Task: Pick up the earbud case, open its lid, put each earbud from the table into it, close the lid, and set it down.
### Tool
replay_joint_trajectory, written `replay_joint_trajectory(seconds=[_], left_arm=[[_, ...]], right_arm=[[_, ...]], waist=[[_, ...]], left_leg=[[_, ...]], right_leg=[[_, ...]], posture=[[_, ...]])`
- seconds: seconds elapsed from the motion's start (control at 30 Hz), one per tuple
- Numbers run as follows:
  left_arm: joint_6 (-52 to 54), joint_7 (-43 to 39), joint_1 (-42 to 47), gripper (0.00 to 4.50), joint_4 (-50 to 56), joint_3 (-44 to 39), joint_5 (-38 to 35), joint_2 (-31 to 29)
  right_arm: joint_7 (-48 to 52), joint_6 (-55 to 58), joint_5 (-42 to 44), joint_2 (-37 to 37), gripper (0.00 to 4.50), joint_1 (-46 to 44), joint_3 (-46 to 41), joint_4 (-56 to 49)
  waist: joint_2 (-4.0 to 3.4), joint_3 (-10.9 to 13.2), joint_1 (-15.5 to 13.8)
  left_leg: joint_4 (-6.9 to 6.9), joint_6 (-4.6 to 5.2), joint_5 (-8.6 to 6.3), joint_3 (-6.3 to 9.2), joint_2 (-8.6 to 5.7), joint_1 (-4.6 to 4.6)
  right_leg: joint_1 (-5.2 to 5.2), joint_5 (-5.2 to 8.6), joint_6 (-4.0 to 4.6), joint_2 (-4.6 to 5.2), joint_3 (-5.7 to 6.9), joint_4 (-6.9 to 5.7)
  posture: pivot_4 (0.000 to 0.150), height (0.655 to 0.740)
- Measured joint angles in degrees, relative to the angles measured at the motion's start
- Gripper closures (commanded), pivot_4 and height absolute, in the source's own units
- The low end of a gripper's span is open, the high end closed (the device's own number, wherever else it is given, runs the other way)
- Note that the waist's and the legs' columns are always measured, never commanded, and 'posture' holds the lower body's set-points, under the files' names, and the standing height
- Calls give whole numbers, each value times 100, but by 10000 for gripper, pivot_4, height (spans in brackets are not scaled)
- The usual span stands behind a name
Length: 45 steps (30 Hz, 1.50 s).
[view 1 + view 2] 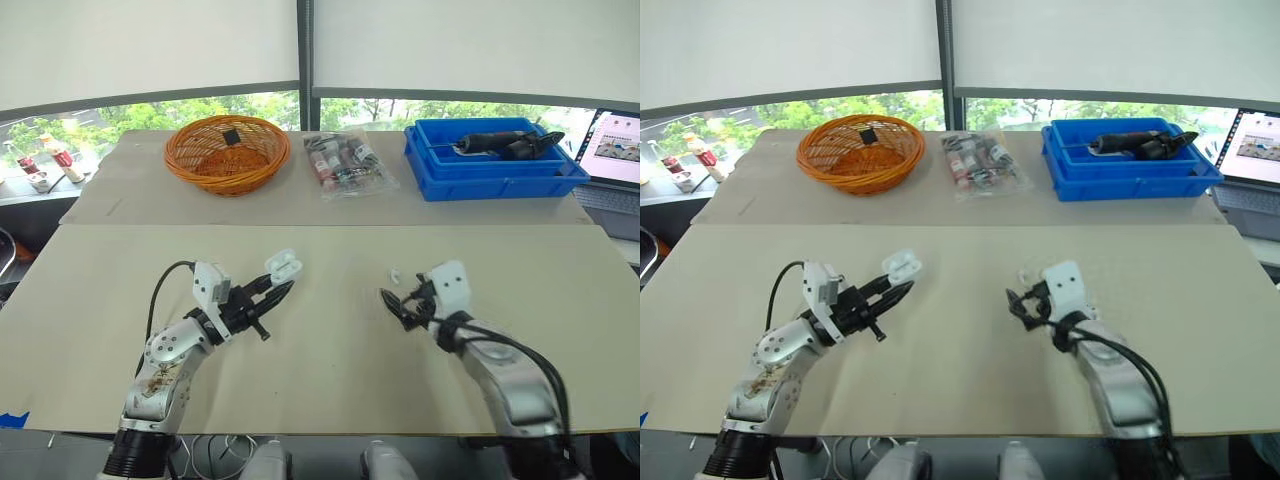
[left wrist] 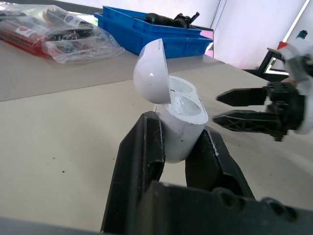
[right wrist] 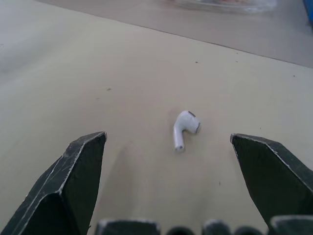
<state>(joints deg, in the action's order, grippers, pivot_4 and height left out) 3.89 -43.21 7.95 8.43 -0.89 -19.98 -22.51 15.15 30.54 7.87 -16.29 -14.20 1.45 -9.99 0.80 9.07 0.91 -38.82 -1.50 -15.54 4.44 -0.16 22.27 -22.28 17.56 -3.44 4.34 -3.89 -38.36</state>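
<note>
Right wrist view: earbud [image 3: 185, 128] lies centred before splayed right claw [image 3: 166, 138].

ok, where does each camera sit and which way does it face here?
Left eye: on the head, facing forward and down over the table; both arms, left pincer and right pincer show.
Right eye: beside it, same scene.
Left wrist: looks along its own fingers at the open case they clamp; right pincer beyond.
Right wrist: looks down between its open fingers at an earbud on the table.
Shared: eyes and left wrist both show case and right pincer.
</note>
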Motion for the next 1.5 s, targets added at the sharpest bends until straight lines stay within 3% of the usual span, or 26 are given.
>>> replay_joint_trajectory(seconds=[0.27, 0.4, 0.7, 0.83, 1.0, 1.13, 1.3, 1.37, 1.5], left_arm=[[0, 86, -34, 39205, 14, 8, 38, 2], [3, 123, -156, 39206, 77, 15, 38, 2], [6, 141, -158, 39206, 80, 84, 40, 4], [6, 144, -162, 39206, 81, 86, 41, 1], [14, 144, -268, 39205, 113, 96, 41, -29], [18, 110, -403, 39205, 280, 130, 40, -75], [22, 76, -555, 39206, 339, 147, 40, -145], [22, 62, -575, 39206, 348, 154, 39, -155], [22, 46, -638, 39205, 392, 167, 39, -169]], right_arm=[[-435, -230, -441, 357, 0, -397, 153, 715], [-538, -136, -430, 510, 10941, -395, 109, 700], [-606, 398, -219, 683, 41492, -563, -236, 692], [-215, 703, -97, 378, 41541, -510, -184, 425], [1642, 685, 362, -1026, 41543, -6, 414, -488], [3741, -494, 641, -2743, 41543, 535, 581, -1032], [5918, -2268, 514, -4462, 41544, 927, 643, -442], [6375, -2877, 392, -4752, 41544, 919, 644, -9], [6714, -3451, 289, -4661, 41544, 635, 713, 477]], waist=[[-2, -1, 22], [-2, -2, 24], [-2, -4, 25], [-2, -4, 11], [-2, -3, 30], [-2, -3, 1], [2, -1, -4], [2, -1, 4], [2, -1, 25]], left_leg=[[0, -1, 1, 0, 1, -6], [0, -1, 0, 2, 1, -8], [2, -1, 0, 3, 2, -12], [1, 0, 0, 3, 0, -8], [1, 2, -1, 2, 1, -2], [0, 5, -3, -1, 0, -3], [-5, 6, -3, -8, 3, -9], [-1, 6, -4, -8, 8, -11], [0, 7, -4, -6, 9, -10]], right_leg=[[-3, 0, 0, -1, 1, -20], [-2, 0, 0, -1, 1, -21], [0, 0, 0, -2, 1, -24], [0, 0, 0, 0, 2, -21], [-2, 0, 0, -1, 2, -7], [14, 0, 0, 0, 8, 25], [25, 0, -1, 2, 7, 28], [24, 0, 0, -2, 7, 28], [19, 0, 0, -2, 4, 25]], posture=[[1500, 7400], [1500, 7400], [1500, 7400], [1500, 7400], [1500, 7400], [1500, 7400], [1500, 7400], [1500, 7400], [1500, 7400]])
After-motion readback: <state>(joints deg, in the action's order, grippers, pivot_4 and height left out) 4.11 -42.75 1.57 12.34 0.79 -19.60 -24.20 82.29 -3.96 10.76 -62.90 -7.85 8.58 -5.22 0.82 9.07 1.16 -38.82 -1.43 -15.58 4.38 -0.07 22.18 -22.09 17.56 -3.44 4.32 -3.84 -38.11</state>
